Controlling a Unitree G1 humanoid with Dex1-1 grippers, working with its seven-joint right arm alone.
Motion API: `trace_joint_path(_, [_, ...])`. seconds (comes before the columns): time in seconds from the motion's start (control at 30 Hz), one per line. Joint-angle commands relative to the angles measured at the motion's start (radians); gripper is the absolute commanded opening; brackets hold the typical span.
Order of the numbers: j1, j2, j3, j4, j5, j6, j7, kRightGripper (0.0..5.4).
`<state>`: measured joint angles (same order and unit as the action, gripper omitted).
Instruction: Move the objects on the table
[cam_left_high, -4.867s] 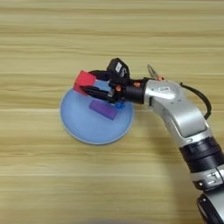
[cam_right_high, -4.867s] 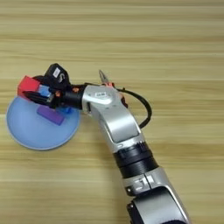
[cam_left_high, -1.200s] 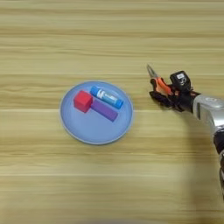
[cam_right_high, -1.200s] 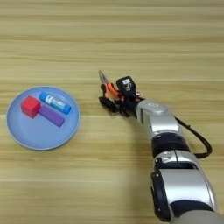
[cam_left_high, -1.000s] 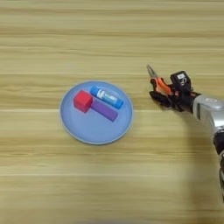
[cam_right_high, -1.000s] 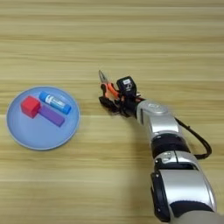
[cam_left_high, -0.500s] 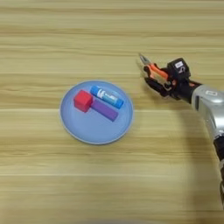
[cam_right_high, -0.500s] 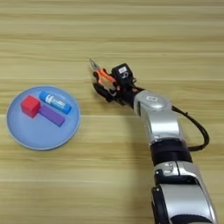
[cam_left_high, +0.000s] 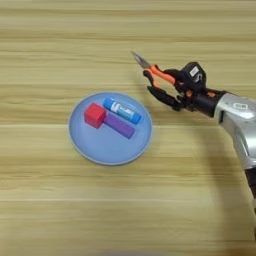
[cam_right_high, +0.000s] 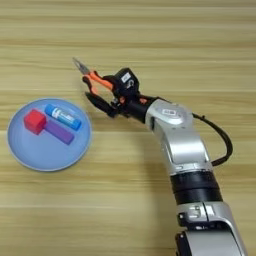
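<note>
Wood grain runs in level stripes across the table (cam_left_high: 50, 40), and furthest to my left on it sits the blue plate (cam_left_high: 100, 147). On the plate's left part lies the red cube (cam_left_high: 94, 114), its right side touching the end of the purple block (cam_left_high: 119, 125), which runs slantwise down toward the plate's right side. Just beyond the block, alongside it, lies a blue tube with a white label (cam_left_high: 121, 110); it is also on the plate. To the right of the plate, off its rim, are the pliers (cam_left_high: 157, 80): their thin metal nose points up and to the left, and the orange-and-black handles lead back to my gripper (cam_right_high: 117, 97). My two black fingers are clenched on those handles, gripping the pliers near the handle ends. The pliers are clear of the wood. Behind the gripper my silver forearm (cam_right_high: 175, 130) runs down and to the right, with a black cable looping beside it.
</note>
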<state>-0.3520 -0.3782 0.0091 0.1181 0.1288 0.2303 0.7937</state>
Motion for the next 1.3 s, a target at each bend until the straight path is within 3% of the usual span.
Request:
trace_joint_path(0.03, [-0.041, -0.024, 0.012, -0.101, 0.044, -0.061, 0.053, 3.46])
trace_joint_path(0.47, [-0.049, -0.033, 0.119, -0.144, 0.083, -0.068, 0.265, 3.46])
trace_joint_path(0.8, [-0.078, -0.017, 0.207, -0.030, 0.059, -0.113, 0.387, 3.46])
trace_joint_path(1.3, [-0.119, 0.019, 0.253, 0.133, 0.011, -0.205, 0.419, 3.46])
